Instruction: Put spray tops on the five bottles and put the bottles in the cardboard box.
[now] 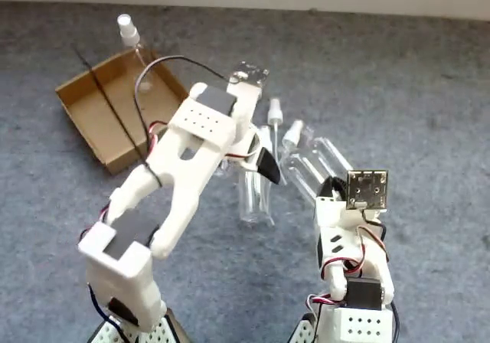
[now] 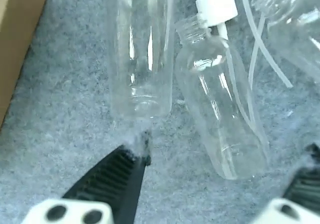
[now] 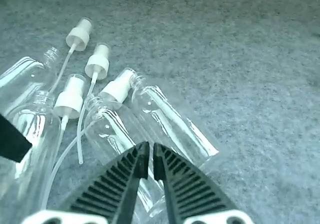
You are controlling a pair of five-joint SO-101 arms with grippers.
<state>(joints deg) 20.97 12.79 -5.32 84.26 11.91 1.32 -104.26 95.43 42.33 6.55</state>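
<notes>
The grey carpet [image 1: 429, 90] covers most of the frame of the high view. The left arm [image 1: 191, 148] slants from the lower left up to the centre. There the left gripper [image 2: 227, 154] hangs with its claw wide, one black finger on each side of an open-necked bottle [image 2: 220, 104] that lies on the carpet, and it grips nothing. The cardboard box [image 1: 92, 109] lies in the upper left, and a capped bottle [image 1: 129, 33] stands at its top corner; I cannot tell whether it is inside or just outside. The right arm [image 1: 352, 266] rises at the lower right. The right gripper [image 3: 151, 154] has its claw narrow, almost closed on nothing, above the clear bottles [image 1: 256, 190], which lie clustered at the centre, right of the box. Loose spray tops [image 3: 80, 33] with thin tubes lie beside their necks
</notes>
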